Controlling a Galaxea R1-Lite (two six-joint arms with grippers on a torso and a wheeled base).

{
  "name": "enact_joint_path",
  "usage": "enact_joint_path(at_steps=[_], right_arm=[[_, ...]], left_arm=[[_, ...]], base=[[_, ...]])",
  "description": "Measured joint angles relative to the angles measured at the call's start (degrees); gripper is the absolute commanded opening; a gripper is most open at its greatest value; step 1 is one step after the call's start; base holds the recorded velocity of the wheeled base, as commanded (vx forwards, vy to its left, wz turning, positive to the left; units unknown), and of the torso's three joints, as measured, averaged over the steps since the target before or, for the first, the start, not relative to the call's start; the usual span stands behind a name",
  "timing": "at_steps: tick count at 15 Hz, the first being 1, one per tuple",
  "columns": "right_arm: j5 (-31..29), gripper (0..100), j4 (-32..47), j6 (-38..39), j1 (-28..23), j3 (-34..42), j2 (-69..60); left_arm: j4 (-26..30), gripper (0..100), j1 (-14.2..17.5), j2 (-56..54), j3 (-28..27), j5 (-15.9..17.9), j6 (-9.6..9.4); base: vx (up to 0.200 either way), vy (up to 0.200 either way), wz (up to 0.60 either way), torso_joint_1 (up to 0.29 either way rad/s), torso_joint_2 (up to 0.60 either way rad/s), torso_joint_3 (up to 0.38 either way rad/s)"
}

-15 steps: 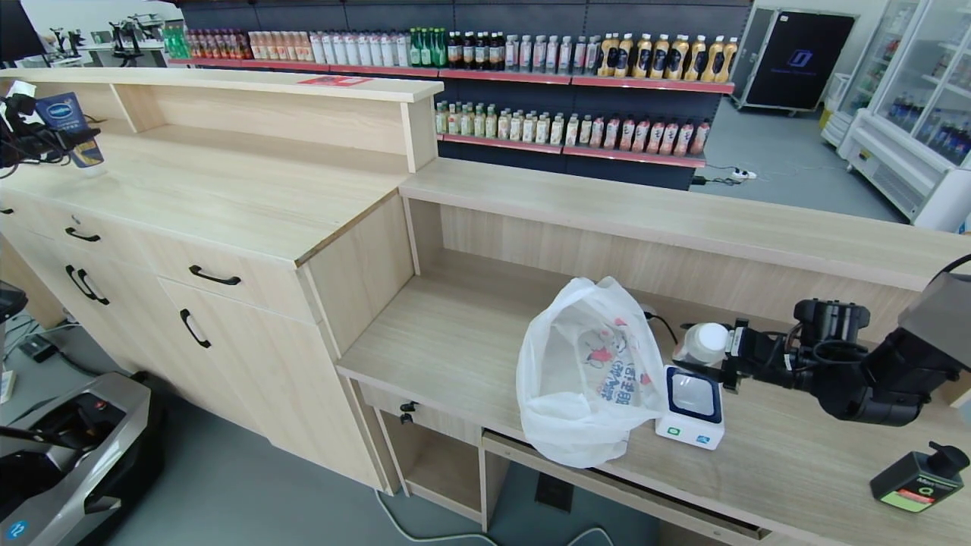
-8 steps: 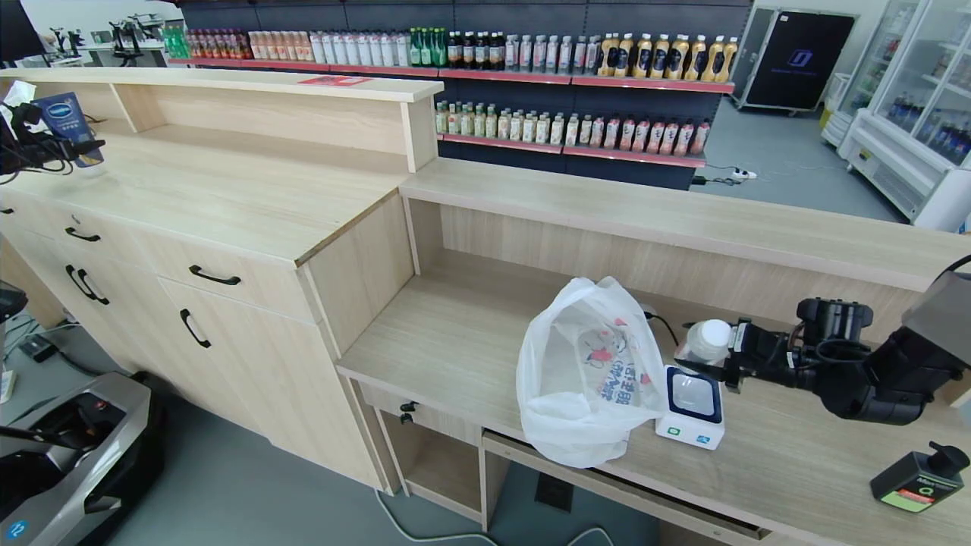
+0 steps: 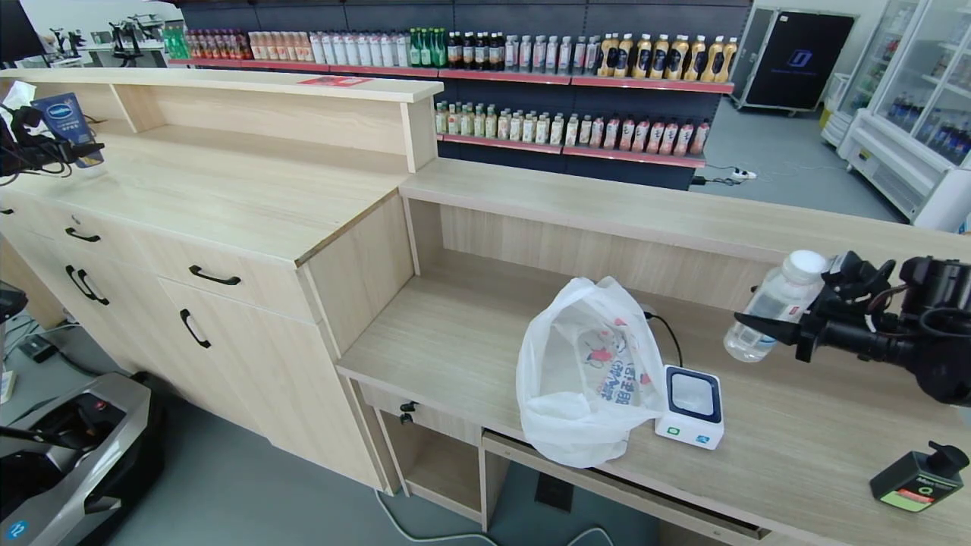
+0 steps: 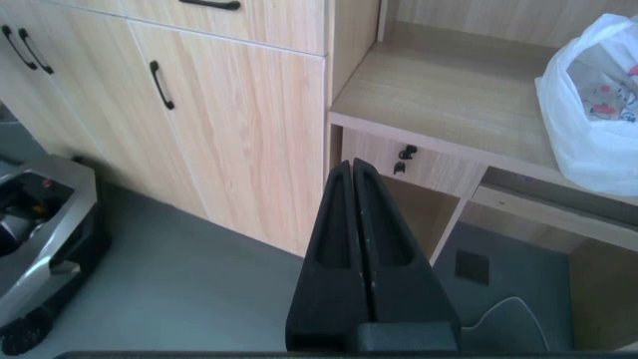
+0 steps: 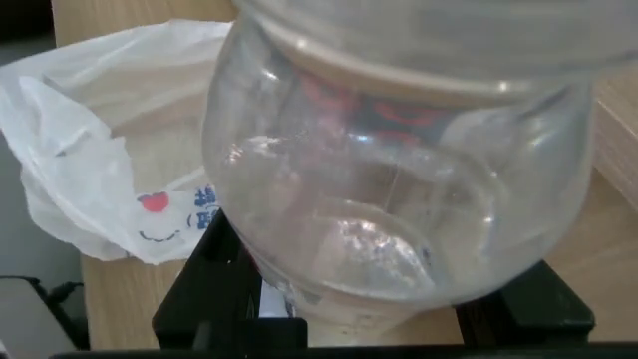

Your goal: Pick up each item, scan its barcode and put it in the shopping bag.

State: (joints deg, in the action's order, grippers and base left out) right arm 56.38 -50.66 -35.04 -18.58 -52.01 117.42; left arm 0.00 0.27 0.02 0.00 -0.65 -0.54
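- The fingers (image 3: pixel 758 324) of the right gripper (image 3: pixel 793 303) are clamped on the bottle (image 3: pixel 770 307), which is held tilted, cap up and to the far right, base down toward the scanner (image 3: pixel 690 406).
- The fingers (image 4: pixel 339 239) of the left gripper (image 4: pixel 361 239) are pressed together with nothing between them. The gripper hangs over the floor in front of the cabinet (image 4: pixel 229 110).
- In the last half second the bottle has been raised and drawn right. It was held low, just beside the far edge of the scanner, and is now carried high over the counter (image 3: pixel 796 455), well apart from the scanner.
- In the right wrist view the bottle (image 5: pixel 399 170) is seen from its neck end, with the bag (image 5: pixel 100 189) beyond it.
- The bag (image 3: pixel 588 371) is left standing open, touching the left side of the scanner. Neither has been shifted.
- The pass at the scanner is judged to be finished, though whether the barcode was read cannot be told.
- The lift is judged to clear the scanner for the carry. The bottle is now farther from the bag, so a move left over the scanner and a lowering into the bag's mouth are still called for.
- The soft bag rim may be caught by the base if the bottle is brought in low.
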Motion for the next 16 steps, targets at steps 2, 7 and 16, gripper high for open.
enact_joint_path(at_steps=[2, 7, 16], right_arm=[[-3.7, 0, 5.2, 6.9, -1.0, 2.7, -5.9], [-26.6, 0, 10.8, 26.2, 2.3, 6.7, -16.8], [-60.1, 0, 7.3, 16.9, 13.0, 12.5, -22.3]], left_arm=[[0.0, 0, 0.0, 0.0, 0.0, 0.0, 0.00], [0.0, 0, 0.0, 0.0, 0.0, 0.0, 0.00], [0.0, 0, 0.0, 0.0, 0.0, 0.0, 0.00]], base=[[0.000, 0.000, 0.00, 0.000, 0.00, 0.000], [0.000, 0.000, 0.00, 0.000, 0.00, 0.000], [0.000, 0.000, 0.00, 0.000, 0.00, 0.000]])
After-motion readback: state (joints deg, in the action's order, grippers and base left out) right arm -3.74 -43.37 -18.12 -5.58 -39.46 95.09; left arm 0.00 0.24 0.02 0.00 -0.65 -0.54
